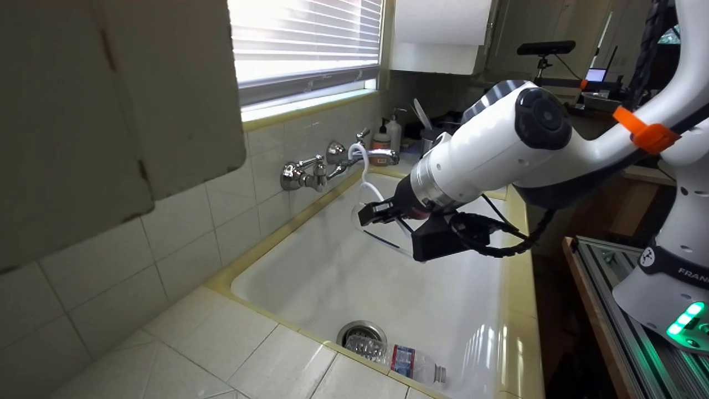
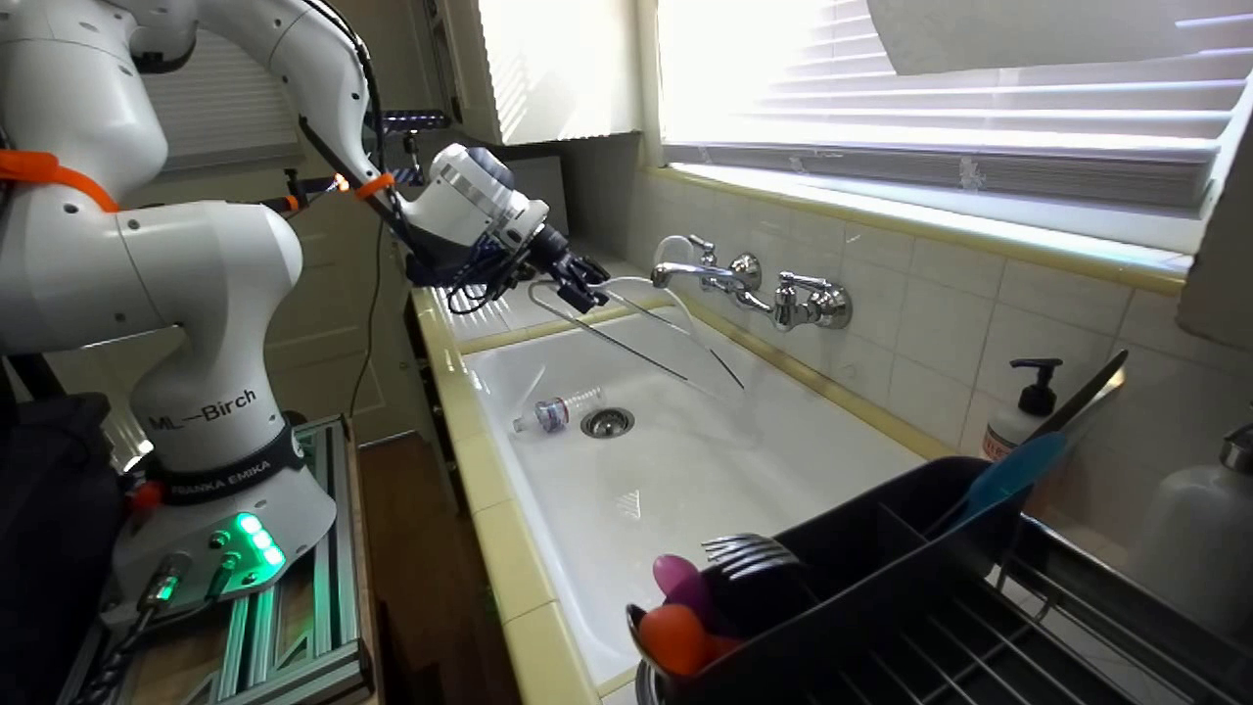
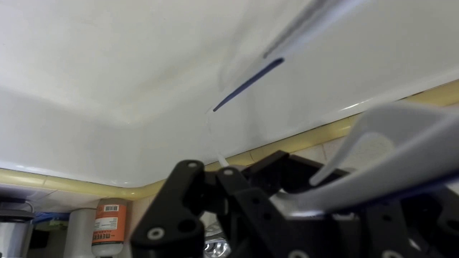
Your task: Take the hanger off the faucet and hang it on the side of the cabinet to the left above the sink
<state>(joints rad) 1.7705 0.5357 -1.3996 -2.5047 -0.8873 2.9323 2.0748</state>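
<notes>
In both exterior views the pale, thin hanger (image 1: 372, 188) (image 2: 626, 280) has its curved hook free in the air beside the chrome faucet's (image 1: 320, 174) (image 2: 798, 305) spout. Its body slants out over the basin of the cream-white sink (image 1: 299, 282) toward the arm. My gripper (image 1: 366, 215) (image 2: 592, 289) is shut around the hanger's shoulder. Up close in the wrist view, the gripper's (image 3: 285, 157) tips meet, and the hanger (image 3: 358, 182) runs through the space behind them, partly hidden by a finger. At the left of an exterior view hangs the large grey-beige cabinet (image 1: 111, 122).
A clear plastic bottle (image 1: 403, 360) lies by the round drain (image 2: 607, 423) in the sink. A black dish rack (image 2: 861, 607) with utensils stands at the sink's end. Soap bottles (image 2: 1028, 411) stand near the tiled wall (image 2: 920, 313). A white cupboard (image 1: 440, 33) hangs beyond the window.
</notes>
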